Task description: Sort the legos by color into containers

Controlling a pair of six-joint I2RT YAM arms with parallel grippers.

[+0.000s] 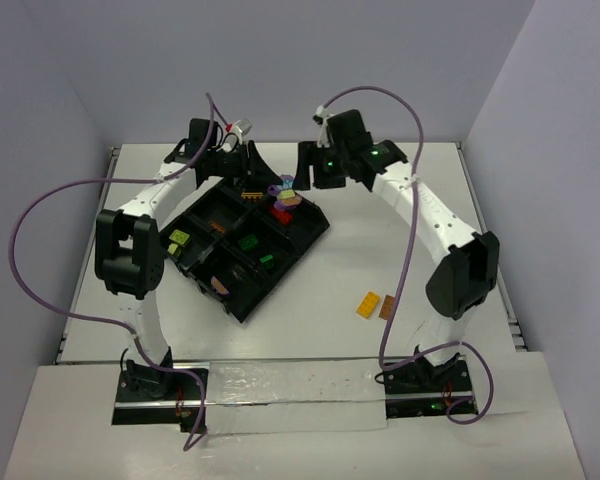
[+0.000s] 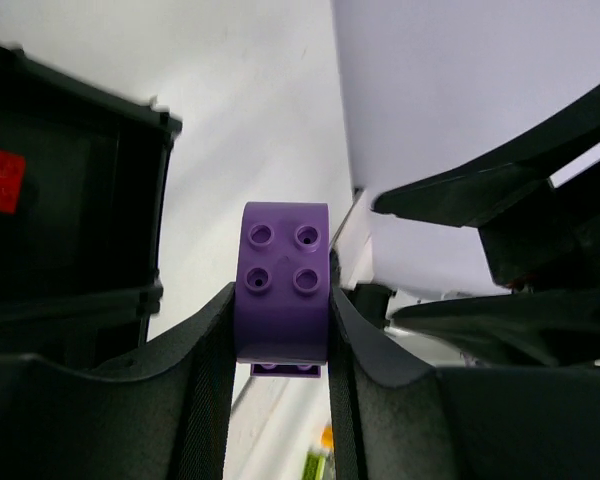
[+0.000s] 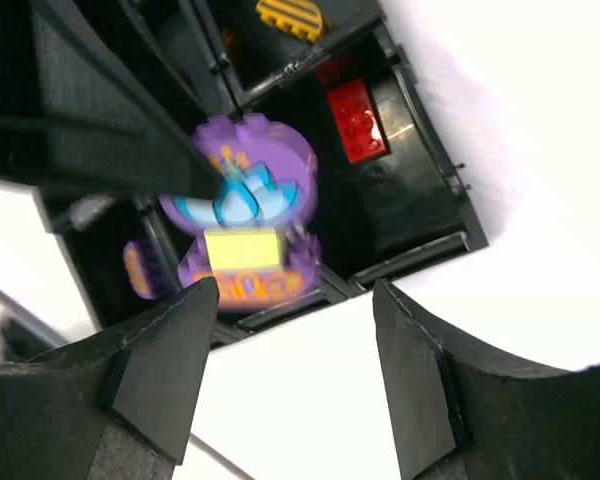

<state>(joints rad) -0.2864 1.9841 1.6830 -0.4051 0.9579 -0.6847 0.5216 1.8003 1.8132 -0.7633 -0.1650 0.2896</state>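
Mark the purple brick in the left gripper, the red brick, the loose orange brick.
purple brick [image 2: 283, 265]: left wrist view, face with four circles.
red brick [image 3: 358, 122]: right wrist view, top face.
orange brick [image 1: 367, 304]: top view, centre.

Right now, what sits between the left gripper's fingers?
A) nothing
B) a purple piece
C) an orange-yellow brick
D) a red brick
B: the left wrist view shows the left gripper pinching a purple piece from both sides, four round studs facing the camera.
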